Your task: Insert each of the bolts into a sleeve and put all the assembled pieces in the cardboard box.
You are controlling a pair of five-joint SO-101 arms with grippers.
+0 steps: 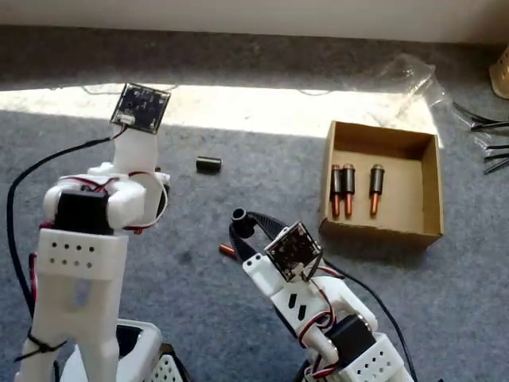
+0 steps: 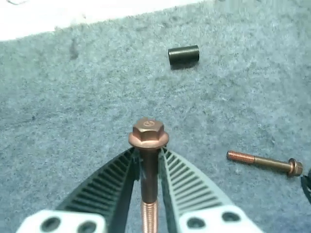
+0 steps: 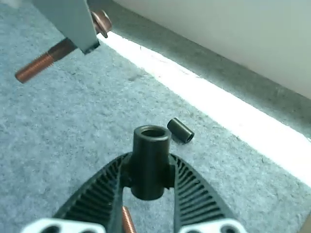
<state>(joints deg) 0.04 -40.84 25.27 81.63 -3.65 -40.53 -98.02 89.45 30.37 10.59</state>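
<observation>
Gripping a black sleeve (image 3: pixel 151 145), the right end effector (image 3: pixel 149 162) is closed on it. The left end effector (image 2: pixel 149 158) clamps a copper bolt (image 2: pixel 148 138) by its shank. 1 loose bolt (image 2: pixel 265 162) lies on the table (image 1: pixel 238 207) just beside the right end effector, with 1 loose sleeve (image 2: pixel 183 56) farther out. Farthest, the cardboard box (image 1: pixel 343 227) holds 3 assembled pieces (image 1: pixel 348 189).

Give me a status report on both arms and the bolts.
Left gripper shut on bolt. Right gripper shut on sleeve. Three assembled pieces in cardboard box. Loose sleeve, loose bolt on carpet, nothing blocking.
</observation>
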